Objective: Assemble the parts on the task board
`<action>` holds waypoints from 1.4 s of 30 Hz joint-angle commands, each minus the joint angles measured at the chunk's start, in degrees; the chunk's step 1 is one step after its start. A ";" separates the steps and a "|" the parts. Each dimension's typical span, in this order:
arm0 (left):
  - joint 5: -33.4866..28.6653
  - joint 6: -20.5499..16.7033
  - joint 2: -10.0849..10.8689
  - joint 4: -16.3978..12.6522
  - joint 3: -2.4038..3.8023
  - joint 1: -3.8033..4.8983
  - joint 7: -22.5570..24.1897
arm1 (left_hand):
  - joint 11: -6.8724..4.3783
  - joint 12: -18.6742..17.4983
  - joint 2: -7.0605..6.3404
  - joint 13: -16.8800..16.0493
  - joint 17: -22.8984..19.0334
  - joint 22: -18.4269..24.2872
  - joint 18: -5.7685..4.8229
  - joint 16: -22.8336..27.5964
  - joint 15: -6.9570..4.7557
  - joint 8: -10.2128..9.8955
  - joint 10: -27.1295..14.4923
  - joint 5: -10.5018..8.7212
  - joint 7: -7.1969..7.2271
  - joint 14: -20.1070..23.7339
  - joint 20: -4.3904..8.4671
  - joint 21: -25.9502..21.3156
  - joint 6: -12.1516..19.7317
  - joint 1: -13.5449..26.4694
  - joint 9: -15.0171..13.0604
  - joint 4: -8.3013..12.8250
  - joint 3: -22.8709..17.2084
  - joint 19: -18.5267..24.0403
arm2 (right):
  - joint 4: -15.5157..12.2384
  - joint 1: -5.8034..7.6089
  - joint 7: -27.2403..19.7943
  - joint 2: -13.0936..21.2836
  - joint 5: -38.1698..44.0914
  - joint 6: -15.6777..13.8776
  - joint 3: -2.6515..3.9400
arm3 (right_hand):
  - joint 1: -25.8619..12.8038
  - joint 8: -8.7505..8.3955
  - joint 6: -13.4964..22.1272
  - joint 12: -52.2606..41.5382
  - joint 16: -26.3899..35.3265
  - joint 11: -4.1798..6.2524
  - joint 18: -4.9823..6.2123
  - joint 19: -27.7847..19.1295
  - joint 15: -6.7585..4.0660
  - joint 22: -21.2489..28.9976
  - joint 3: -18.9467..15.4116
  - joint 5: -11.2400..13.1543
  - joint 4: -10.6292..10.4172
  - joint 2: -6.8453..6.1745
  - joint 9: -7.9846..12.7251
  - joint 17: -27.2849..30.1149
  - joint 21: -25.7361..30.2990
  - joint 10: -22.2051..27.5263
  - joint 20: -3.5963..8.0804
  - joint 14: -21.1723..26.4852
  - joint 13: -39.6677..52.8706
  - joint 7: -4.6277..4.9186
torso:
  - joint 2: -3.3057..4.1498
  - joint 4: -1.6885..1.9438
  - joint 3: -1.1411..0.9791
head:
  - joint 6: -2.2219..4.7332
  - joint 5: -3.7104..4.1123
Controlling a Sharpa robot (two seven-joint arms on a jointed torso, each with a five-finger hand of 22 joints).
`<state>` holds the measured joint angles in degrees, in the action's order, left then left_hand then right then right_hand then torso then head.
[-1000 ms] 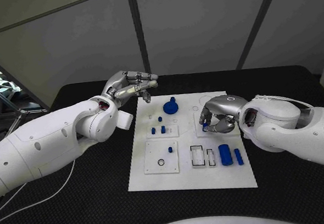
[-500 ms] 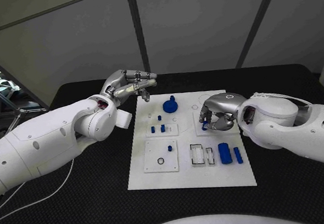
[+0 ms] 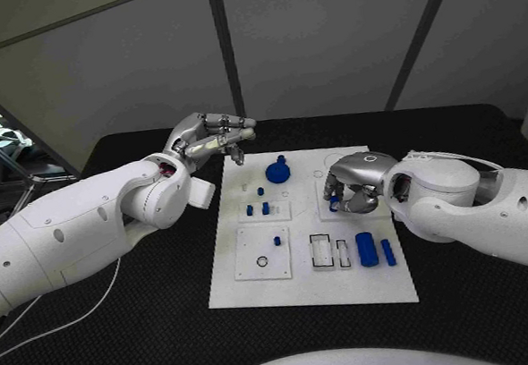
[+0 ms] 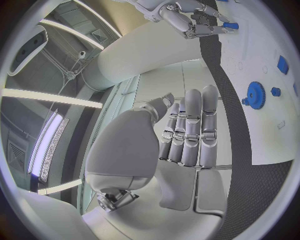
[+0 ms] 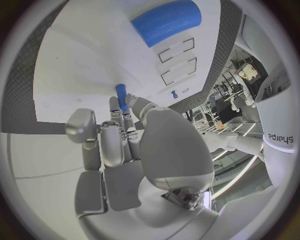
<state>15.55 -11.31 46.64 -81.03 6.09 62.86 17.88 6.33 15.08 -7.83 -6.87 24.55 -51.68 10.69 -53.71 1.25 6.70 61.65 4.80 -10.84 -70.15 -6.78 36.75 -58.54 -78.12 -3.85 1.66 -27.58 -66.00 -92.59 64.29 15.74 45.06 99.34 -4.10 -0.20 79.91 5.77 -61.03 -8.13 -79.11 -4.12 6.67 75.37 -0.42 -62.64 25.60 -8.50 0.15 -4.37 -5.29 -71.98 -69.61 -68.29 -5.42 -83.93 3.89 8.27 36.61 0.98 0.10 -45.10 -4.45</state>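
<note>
Our right hand [image 3: 356, 187] hangs over the right middle of the board [image 3: 307, 294], fingers curled down and pinching a small blue peg [image 5: 121, 93]; in the right wrist view the peg sticks out from the fingertips, its far end close to the white surface. We cannot tell whether it already touches. We judge the step in hand to be picking this peg up.

Our left hand [image 3: 211, 138] hovers off the board's far left corner, fingers together and partly curled, holding nothing. Just beside it, toward our right hand, stands the blue gear [image 3: 277, 174]. Nearer us than the right hand lie a blue cylinder [image 3: 366, 250] and a thin rod [image 3: 389, 254], next to two empty slots [image 3: 331, 254].

Next, we would need to lift the peg and carry it left, keeping the pinch closed.
</note>
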 commanded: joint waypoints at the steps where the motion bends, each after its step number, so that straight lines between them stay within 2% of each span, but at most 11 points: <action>1: -0.28 0.51 0.01 -0.11 0.05 0.10 0.02 | 0.10 0.26 0.31 0.06 -0.05 0.09 -0.23 0.19 0.14 -0.08 -0.39 0.24 0.02 0.15 -0.17 -0.26 0.51 0.18 0.02 0.11 0.38 0.35 | 0.16 -0.23 0.48 0.01 0.48 2.61 -0.35 | -0.24 -0.11 0.40 0.25 -0.34 -0.28 -0.78 -0.28 0.13 -0.03 0.46 0.36 0.02 -0.48 0.05 0.06 -0.08 0.24 -0.18 -2.67 -0.09 0.04 | 0.01 -0.03 -0.01 | -0.05 -0.02; 9: -0.28 0.37 0.07 -0.11 0.05 0.10 -0.08 | 0.10 0.31 0.42 0.08 -0.11 0.10 -0.22 0.19 0.15 -0.06 -0.44 0.26 0.01 0.16 -0.17 -0.28 0.54 0.08 0.02 0.13 0.34 0.34 | -0.01 -0.23 0.44 0.33 -0.06 2.74 -0.44 | -0.20 -0.07 0.21 0.33 -0.26 -0.23 -0.76 -0.32 0.11 -0.02 0.60 0.37 0.14 -0.49 0.02 0.23 -0.07 -0.01 -0.20 -2.63 -0.03 -0.01 | 0.00 -0.04 -0.03 | -0.15 -0.10; 12: -0.28 0.35 0.08 -0.12 0.05 0.10 -0.08 | 0.10 0.31 0.42 0.08 -0.11 0.10 -0.22 0.19 0.15 -0.06 -0.44 0.26 0.01 0.16 -0.17 -0.28 0.54 0.08 0.02 0.13 0.34 0.34 | -0.14 -0.23 0.47 0.38 -0.10 1.74 -0.45 | -0.13 0.00 -0.02 0.37 -0.22 -0.17 -0.75 -0.34 0.07 -0.05 0.76 0.32 0.26 -0.43 -0.02 0.30 -0.09 -0.27 -0.20 -2.61 0.01 -0.07 | 0.02 -0.04 -0.03 | -0.15 -0.10; 17: -0.28 0.32 0.06 -0.07 0.05 0.10 -0.08 | 0.10 0.34 0.49 0.08 -0.14 0.10 -0.22 0.19 0.15 -0.05 -0.46 0.27 0.01 0.16 -0.17 -0.29 0.55 0.03 0.01 0.13 0.32 0.34 | -0.91 -0.25 0.20 0.94 0.66 -4.43 -0.45 | 0.42 0.62 -1.59 0.24 -0.30 0.18 -0.80 -0.15 -0.21 -0.54 1.54 0.16 0.98 0.16 -0.34 0.24 -0.49 -2.12 -0.01 -2.64 0.31 -0.20 | 0.00 -0.13 -0.10 | -0.12 -0.11; 22: -0.28 0.33 0.01 0.00 0.05 0.10 -0.06 | 0.10 0.34 0.49 0.08 -0.14 0.10 -0.22 0.19 0.15 -0.05 -0.46 0.27 0.01 0.16 -0.17 -0.29 0.55 0.03 0.01 0.13 0.32 0.34 | -2.26 -0.25 -0.81 2.06 0.96 -10.23 -0.41 | 0.56 0.70 -1.98 0.41 -0.41 0.25 -0.86 -0.02 -0.28 -0.85 1.85 -0.09 1.34 0.21 -0.40 0.11 -0.75 -2.60 0.08 -2.68 0.36 -0.20 | 0.00 -0.06 -0.03 | -0.04 -0.06; 25: -0.28 0.33 -0.05 0.09 0.05 0.10 -0.04 | 0.10 0.34 0.49 0.08 -0.14 0.10 -0.22 0.19 0.15 -0.05 -0.46 0.27 0.01 0.16 -0.17 -0.29 0.55 0.03 0.01 0.13 0.32 0.34 | -3.82 -0.23 -1.46 3.22 0.86 -12.47 -0.35 | 0.60 0.70 -2.04 0.48 -0.48 0.24 -0.88 0.03 -0.30 -0.95 1.95 -0.22 1.44 0.22 -0.41 0.00 -0.83 -2.67 0.10 -2.70 0.36 -0.19 | -0.06 -0.03 0.00 | -0.03 -0.06; 28: -0.28 0.33 -0.07 0.15 0.05 0.10 -0.03 | 0.10 0.34 0.49 0.08 -0.14 0.10 -0.22 0.19 0.15 -0.05 -0.46 0.27 0.01 0.16 -0.17 -0.29 0.55 0.03 0.01 0.13 0.32 0.34 | -5.55 -0.22 -1.90 4.31 0.34 -12.98 -0.18 | 0.58 0.68 -2.04 0.54 -0.52 0.23 -0.89 0.05 -0.30 -1.00 1.98 -0.25 1.48 0.18 -0.40 -0.06 -0.87 -2.67 0.11 -2.72 0.35 -0.17 | -0.07 0.01 0.02 | -0.04 -0.17; 32: -0.28 0.33 -0.11 0.19 0.05 0.09 -0.03 | 0.10 0.34 0.49 0.08 -0.14 0.10 -0.22 0.19 0.15 -0.05 -0.46 0.27 0.01 0.16 -0.17 -0.29 0.55 0.03 0.01 0.13 0.32 0.34 | -8.99 -0.21 -2.62 5.74 -0.30 -12.96 0.60 | 0.16 0.56 -2.02 0.84 -0.63 0.13 -0.92 0.07 -0.23 -1.10 1.97 -0.04 1.38 0.03 -0.38 -0.21 -0.96 -2.69 0.09 -2.75 0.32 -0.08 | 0.01 0.00 0.03 | -0.03 -0.42; 35: -0.28 0.35 -0.32 0.32 0.05 0.09 -0.04 | 0.11 0.36 0.51 0.08 -0.15 0.11 -0.22 0.19 0.15 -0.04 -0.47 0.27 0.00 0.16 -0.18 -0.30 0.55 0.02 0.01 0.13 0.32 0.33 | -11.02 -0.20 -3.09 5.82 -0.94 -12.69 0.90 | 0.05 0.54 -2.02 0.91 -0.65 0.12 -0.94 0.11 -0.22 -1.20 1.96 0.00 1.36 -0.02 -0.37 -0.22 -1.03 -2.70 0.09 -2.76 0.31 -0.07 | -0.06 -0.08 0.00 | -0.15 -0.59; 38: -0.28 0.43 -0.56 0.47 0.05 0.10 -0.04 | 0.12 0.38 0.56 0.09 -0.18 0.11 -0.22 0.19 0.15 -0.03 -0.49 0.27 -0.01 0.17 -0.18 -0.31 0.57 0.01 0.01 0.12 0.32 0.33 | -11.96 -0.21 -3.79 4.64 -2.05 -12.47 1.02 | 0.03 0.52 -2.02 0.93 -0.66 0.12 -0.94 0.11 -0.21 -1.19 1.96 0.01 1.36 -0.03 -0.37 -0.24 -1.03 -2.70 0.08 -2.76 0.31 -0.06 | -0.02 -0.05 0.02 | -0.20 -0.69; 42: -0.28 0.52 -1.04 0.96 0.05 0.10 0.01 | 0.12 0.38 0.56 0.09 -0.18 0.11 -0.22 0.19 0.15 -0.03 -0.49 0.27 -0.01 0.17 -0.18 -0.31 0.57 0.01 0.01 0.12 0.32 0.33 | -11.82 -0.32 -5.40 0.78 -3.18 -12.08 0.94 | -0.02 0.42 -1.95 1.13 -0.68 0.07 -0.90 0.00 -0.19 -1.04 2.05 -0.16 1.41 -0.06 -0.34 -0.24 -0.92 -2.65 0.07 -2.77 0.28 0.03 | -0.01 -0.04 0.00 | -0.20 -1.00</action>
<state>15.55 -11.30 45.73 -80.20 6.09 62.86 17.66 6.51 15.08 -7.83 -6.82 24.42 -51.64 10.69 -53.71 1.26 6.70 61.51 4.80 -10.84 -70.13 -6.78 36.76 -58.54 -78.12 -3.86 1.66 -27.58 -66.01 -104.26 63.97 12.99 46.48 97.87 -15.36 0.78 79.86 6.22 -62.68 -7.20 -79.54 -4.00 6.67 75.36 -0.41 -63.77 27.22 -8.54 1.53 -4.43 -5.68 -72.13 -70.29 -70.64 -5.42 -83.93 4.23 8.25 36.57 0.95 0.12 -45.29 -5.30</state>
